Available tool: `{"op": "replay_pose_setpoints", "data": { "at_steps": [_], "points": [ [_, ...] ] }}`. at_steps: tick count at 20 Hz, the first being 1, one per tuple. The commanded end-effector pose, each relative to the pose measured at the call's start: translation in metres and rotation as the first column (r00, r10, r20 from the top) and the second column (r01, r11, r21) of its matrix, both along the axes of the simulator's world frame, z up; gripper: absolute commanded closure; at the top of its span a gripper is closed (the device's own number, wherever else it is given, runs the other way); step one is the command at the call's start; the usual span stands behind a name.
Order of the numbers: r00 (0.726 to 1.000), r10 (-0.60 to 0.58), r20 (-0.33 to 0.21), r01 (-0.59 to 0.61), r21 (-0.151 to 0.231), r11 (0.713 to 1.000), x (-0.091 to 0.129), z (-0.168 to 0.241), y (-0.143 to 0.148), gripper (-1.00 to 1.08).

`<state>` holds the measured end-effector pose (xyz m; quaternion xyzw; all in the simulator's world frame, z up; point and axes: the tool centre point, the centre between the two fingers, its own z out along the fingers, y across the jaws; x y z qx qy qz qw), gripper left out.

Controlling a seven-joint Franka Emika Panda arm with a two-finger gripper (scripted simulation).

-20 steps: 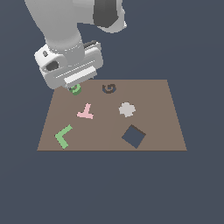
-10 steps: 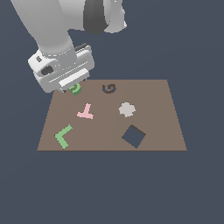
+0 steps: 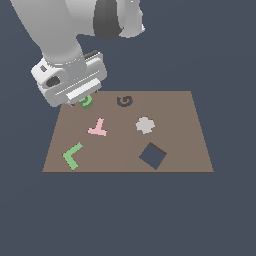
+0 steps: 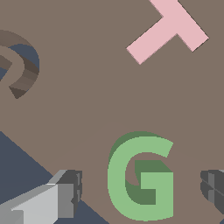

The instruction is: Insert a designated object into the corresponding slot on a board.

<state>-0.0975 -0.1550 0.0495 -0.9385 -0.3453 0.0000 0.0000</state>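
Note:
The bright-green G block (image 4: 140,177) lies flat on the brown board (image 3: 175,130) near its far corner at the exterior view's left. In the exterior view only part of the G block (image 3: 87,102) shows below the white hand. My gripper (image 4: 141,190) is open and low over it, one fingertip (image 4: 70,192) on each side with gaps to the block. The dark G-shaped slot (image 3: 124,101) sits a little toward the exterior view's right along the far edge, and it also shows as the slot (image 4: 19,72) in the wrist view.
A pink T piece (image 3: 98,128), a larger green L piece (image 3: 72,155), a grey blob-shaped piece (image 3: 145,125) and a dark square hole (image 3: 152,156) are on the board. The board's far edge lies close beside the G block.
The hand and arm have shifted toward the exterior view's left and come lower over the G block. The block has not moved.

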Motion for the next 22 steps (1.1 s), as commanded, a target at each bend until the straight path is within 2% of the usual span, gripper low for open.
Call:
{"op": "replay_pose_setpoints", "data": {
  "at_steps": [1, 13, 14, 22],
  "points": [
    [1.000, -0.003, 0.000, 0.003, 0.000, 1.000, 0.000, 0.001, 0.001, -0.92],
    [1.000, -0.002, 0.000, 0.002, 0.000, 1.000, 0.000, -0.020, 0.001, -0.92],
    [1.000, -0.002, 0.000, 0.002, 0.000, 1.000, 0.000, -0.020, 0.001, 1.08],
    [1.000, -0.002, 0.000, 0.002, 0.000, 1.000, 0.000, -0.020, 0.001, 1.08]
  ]
}}
